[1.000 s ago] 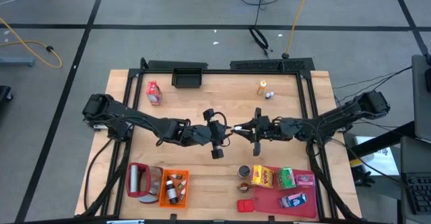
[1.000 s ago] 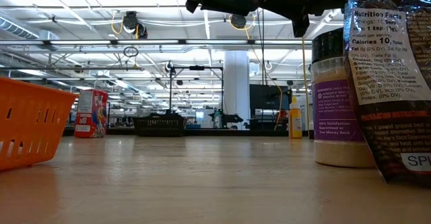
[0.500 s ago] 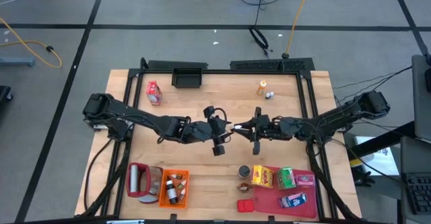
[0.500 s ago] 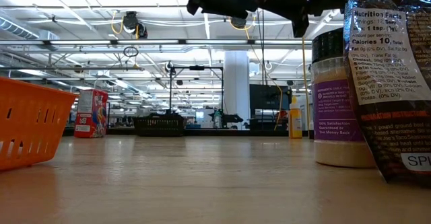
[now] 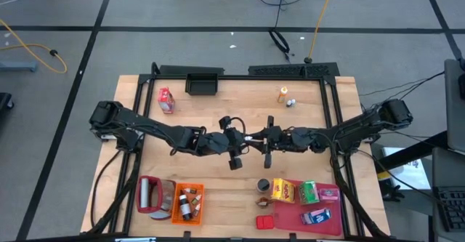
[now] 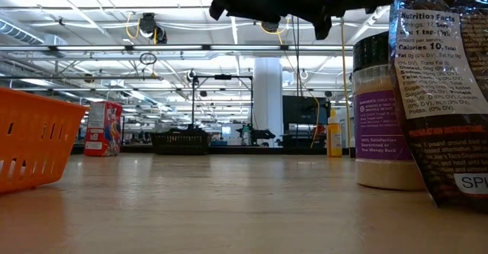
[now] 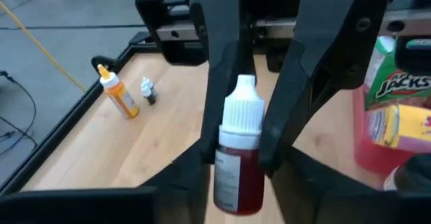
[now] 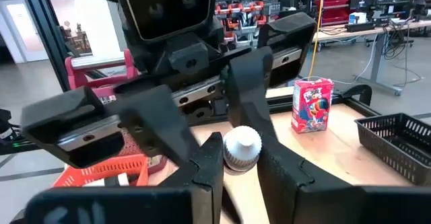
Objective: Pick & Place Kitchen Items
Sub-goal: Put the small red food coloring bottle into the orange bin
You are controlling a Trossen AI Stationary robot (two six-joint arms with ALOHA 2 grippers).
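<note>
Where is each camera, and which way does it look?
High: above the table, facing straight down; both arms show.
Low: at tabletop height, facing level across; arms overhead.
Left wrist: on the left arm, facing the small bottle and right gripper.
Right wrist: on the right arm, facing the bottle's cap between its own fingers.
Both wrist views share the bottle.

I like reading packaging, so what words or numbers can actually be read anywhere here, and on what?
"Nutrition Facts", "Calories 10": dark bag, low view.
"100% Satisfaction Guaranteed": purple label, spice jar.
"JACKS": green packet, left wrist view.
Small red bottle label and red carton: too blurred.
</note>
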